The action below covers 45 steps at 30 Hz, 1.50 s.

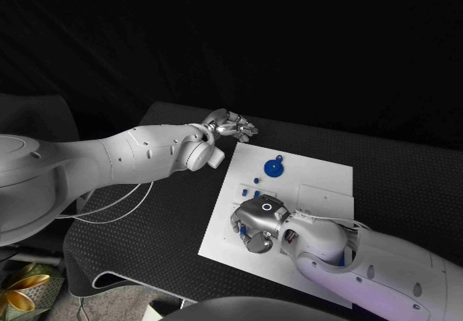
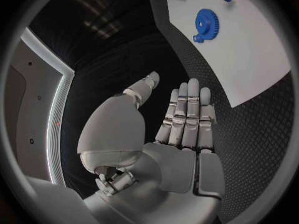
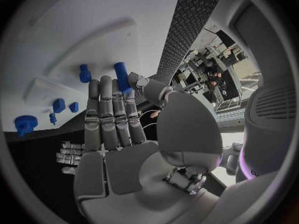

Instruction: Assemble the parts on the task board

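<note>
In the head view the right hand (image 1: 259, 224) lies over the near part of the white board (image 1: 323, 194), which sits on the black bench (image 1: 144, 227). Its wrist view shows the fingers (image 3: 112, 114) held straight and close together over the board, with a blue peg (image 3: 122, 76) between the thumb and the fingertips; whether the peg is truly pinched cannot be told. Other small blue parts (image 3: 65, 105) stand on the board just beyond the fingertips in that view. Farther up the board, toward 12 o'clock from the right hand, lies a round blue gear (image 1: 275, 167), with a smaller blue piece (image 1: 257, 179) just nearer than it. Beyond the board's far corner, at about 11 o'clock, the left hand (image 1: 231, 126) hovers over the bench, its fingers (image 2: 187, 114) straight and side by side, holding nothing.
</note>
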Motion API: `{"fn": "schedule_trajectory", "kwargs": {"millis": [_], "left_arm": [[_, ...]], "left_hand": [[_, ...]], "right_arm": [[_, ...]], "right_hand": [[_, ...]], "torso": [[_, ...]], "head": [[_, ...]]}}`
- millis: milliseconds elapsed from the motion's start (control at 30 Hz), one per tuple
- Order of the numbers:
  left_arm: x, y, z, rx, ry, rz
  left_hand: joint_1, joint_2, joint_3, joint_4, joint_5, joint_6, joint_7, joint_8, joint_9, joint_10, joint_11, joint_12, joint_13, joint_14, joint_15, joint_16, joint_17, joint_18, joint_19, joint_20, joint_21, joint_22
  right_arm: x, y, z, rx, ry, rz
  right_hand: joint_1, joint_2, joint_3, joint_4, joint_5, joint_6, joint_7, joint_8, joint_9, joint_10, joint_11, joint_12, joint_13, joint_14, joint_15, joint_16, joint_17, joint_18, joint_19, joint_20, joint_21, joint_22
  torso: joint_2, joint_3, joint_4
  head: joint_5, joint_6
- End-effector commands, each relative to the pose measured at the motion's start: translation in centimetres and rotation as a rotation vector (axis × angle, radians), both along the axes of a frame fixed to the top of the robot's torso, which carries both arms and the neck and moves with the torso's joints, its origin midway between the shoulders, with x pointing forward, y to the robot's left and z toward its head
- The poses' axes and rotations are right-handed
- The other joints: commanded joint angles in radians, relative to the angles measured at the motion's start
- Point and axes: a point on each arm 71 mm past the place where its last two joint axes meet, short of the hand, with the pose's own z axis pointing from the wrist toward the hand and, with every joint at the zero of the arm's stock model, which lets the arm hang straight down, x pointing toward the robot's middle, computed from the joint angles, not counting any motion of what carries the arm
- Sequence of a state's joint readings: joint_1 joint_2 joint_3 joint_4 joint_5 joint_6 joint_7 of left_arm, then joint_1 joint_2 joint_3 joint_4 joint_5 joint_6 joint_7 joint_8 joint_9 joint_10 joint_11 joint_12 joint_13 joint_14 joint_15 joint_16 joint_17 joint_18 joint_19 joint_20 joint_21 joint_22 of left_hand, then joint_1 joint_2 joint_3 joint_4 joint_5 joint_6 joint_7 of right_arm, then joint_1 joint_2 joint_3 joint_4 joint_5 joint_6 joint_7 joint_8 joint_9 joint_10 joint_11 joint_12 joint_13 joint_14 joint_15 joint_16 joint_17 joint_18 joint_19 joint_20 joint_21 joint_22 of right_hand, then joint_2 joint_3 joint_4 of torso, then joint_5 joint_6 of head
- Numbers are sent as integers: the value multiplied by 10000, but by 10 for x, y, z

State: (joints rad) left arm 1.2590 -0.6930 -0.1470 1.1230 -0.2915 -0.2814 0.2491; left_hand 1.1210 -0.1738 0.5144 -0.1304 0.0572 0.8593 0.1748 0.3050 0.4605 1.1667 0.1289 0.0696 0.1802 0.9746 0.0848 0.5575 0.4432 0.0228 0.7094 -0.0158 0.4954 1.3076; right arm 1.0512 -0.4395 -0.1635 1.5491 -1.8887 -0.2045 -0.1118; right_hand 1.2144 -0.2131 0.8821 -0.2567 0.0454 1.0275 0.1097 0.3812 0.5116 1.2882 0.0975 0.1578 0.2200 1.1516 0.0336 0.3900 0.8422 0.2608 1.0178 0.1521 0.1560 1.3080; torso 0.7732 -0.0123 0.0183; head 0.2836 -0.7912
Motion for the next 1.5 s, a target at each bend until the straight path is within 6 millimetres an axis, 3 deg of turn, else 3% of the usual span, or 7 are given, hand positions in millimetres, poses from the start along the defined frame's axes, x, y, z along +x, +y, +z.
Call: {"fn": "schedule_trajectory", "kwargs": {"millis": [33,267,400,500,933,1167,1500], "left_arm": [[0,-2,1,-98,-8,-113],[0,-1,1,-90,-16,-87],[0,0,1,-83,-18,-71],[0,0,1,-82,-17,-67],[0,3,1,-60,-13,-9],[1,5,1,-46,-23,22],[2,6,1,-57,-23,-30]], "left_hand": [[18,35,-4,40,-2,-70,0,-44,-12,25,15,18,-16,36,20,-37,15,139,64,28,-49,33],[24,25,-4,41,-2,-104,12,-61,-21,18,17,16,-24,36,22,-55,33,140,66,29,-60,40],[28,22,-2,43,-2,-127,21,-72,-27,16,18,16,-28,36,23,-66,45,140,67,30,-67,44],[29,21,-2,43,-2,-130,23,-73,-28,16,19,16,-29,36,23,-69,48,140,67,30,-69,45],[37,15,-1,44,-2,-144,28,-78,-32,16,19,17,-35,38,24,-83,63,140,68,31,-79,51],[42,13,0,42,-2,-143,29,-76,-32,16,19,18,-36,39,24,-88,69,140,68,31,-82,53],[54,2,0,37,-2,-136,27,-69,-31,16,19,19,-41,38,25,-101,82,140,66,33,-90,60]], "right_arm": [[0,-5,-9,-314,257,-100],[1,-7,-8,-89,306,-216],[2,-9,-7,-1,254,-282],[2,-10,-7,37,235,-313],[0,-18,7,1006,79,-499],[5,-27,19,1984,849,-864],[23,-48,42,3094,2420,-1556]], "right_hand": [[-162,-318,-21,28,78,-152,34,-123,-34,164,-274,-121,-84,-148,68,-118,-33,-62,-175,25,-65,196],[-890,-776,-947,-6,164,-479,197,-405,-100,-224,-92,-366,-115,-375,177,-317,-54,-91,-511,96,-110,241],[-1338,-787,-2161,-146,61,-837,351,-645,-176,-633,79,-593,-177,-519,230,-381,11,-96,-717,126,-100,238],[-1397,-798,-2483,-164,62,-987,417,-747,-224,-812,158,-692,-224,-517,218,-377,53,-76,-722,136,-74,232],[-1299,-828,-2771,-81,78,-1162,504,-881,-331,-1039,266,-799,-334,-256,107,-251,196,10,-473,124,93,232],[-1224,-836,-2802,33,106,-1167,520,-914,-401,-1076,249,-795,-397,372,-137,117,508,10,168,-126,508,246],[-1246,-781,-3011,116,296,-1288,608,-995,-501,-1220,213,-834,-506,1023,-238,481,1004,10,803,-439,1115,251]], "torso": [[1,5,-5],[0,6,3],[-2,5,-4],[1,9,-6],[2,9,-9],[2,4,-6],[-6,7,-17]], "head": [[-4,11],[-19,18],[-17,22],[-21,22],[-77,72],[-117,116],[-209,233]]}}
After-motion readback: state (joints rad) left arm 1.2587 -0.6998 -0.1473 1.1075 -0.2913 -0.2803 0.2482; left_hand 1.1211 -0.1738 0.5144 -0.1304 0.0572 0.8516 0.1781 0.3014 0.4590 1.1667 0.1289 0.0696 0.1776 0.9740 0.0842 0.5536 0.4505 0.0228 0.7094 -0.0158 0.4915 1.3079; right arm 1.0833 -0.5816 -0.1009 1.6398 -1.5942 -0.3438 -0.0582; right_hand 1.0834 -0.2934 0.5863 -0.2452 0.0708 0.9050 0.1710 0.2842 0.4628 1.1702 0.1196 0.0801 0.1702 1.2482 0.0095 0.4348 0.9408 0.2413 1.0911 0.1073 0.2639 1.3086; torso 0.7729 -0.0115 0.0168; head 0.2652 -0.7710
